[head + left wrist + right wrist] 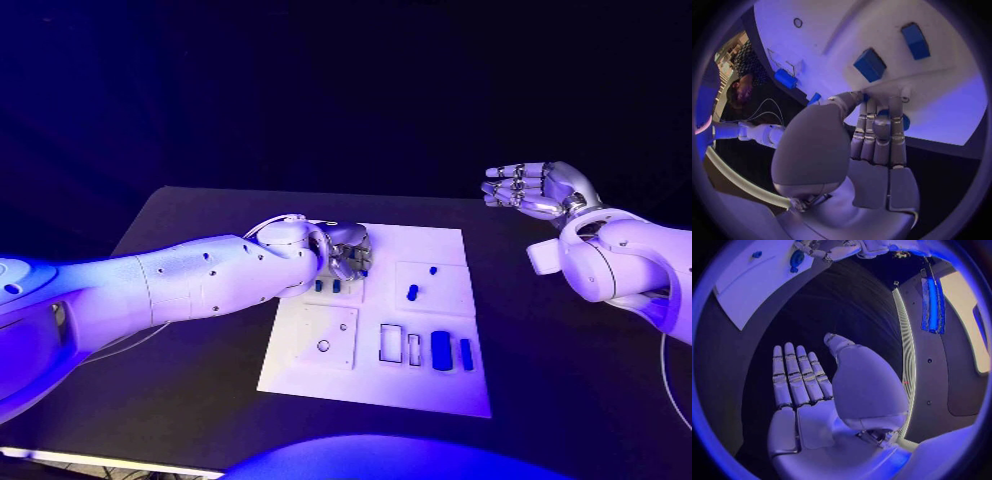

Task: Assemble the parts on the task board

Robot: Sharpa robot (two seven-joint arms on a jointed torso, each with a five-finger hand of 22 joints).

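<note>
The silver left hand (340,250) holds curled fingertips just above the flat white task board (433,385); the silver right hand (538,188) hovers empty, fingers curled.

Task board (433,380): flat white plate, smooth and matt, with the look of plastic; its recesses are cleanly cut. Parts (441,350): small blue pieces with smooth, slightly glossy faces, apparently plastic. Desk (173,400): black, matt, without visible texture. Left hand (342,252) and right hand (537,188): silver, metallic-looking segments with a satin sheen; in the wrist views the palm shells appear smooth and faintly reflective. Arms (188,280): smooth white casing, semi-gloss, catching soft highlights, dotted with small dark fastener points.
</note>
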